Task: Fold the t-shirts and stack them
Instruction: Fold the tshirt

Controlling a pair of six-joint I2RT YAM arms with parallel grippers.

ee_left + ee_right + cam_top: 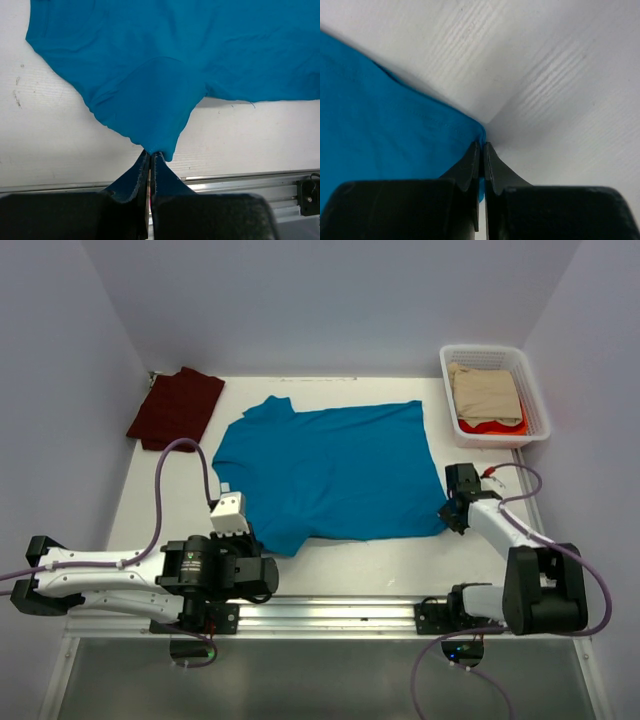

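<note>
The teal-blue t-shirt (335, 468) lies spread flat in the middle of the table. My left gripper (243, 530) is shut on the tip of its near sleeve (150, 120), at the shirt's near left. My right gripper (449, 510) is shut on the shirt's near right hem corner (479, 134). In both wrist views the cloth (158, 150) runs in between the closed jaws. The dark maroon t-shirt (176, 406) lies folded at the far left corner of the table, apart from both grippers.
A white basket (533, 390) stands at the far right with beige cloth (485, 392) and something orange-red in it. A metal rail (330, 612) runs along the table's near edge between the arm bases. White walls close in the sides and back.
</note>
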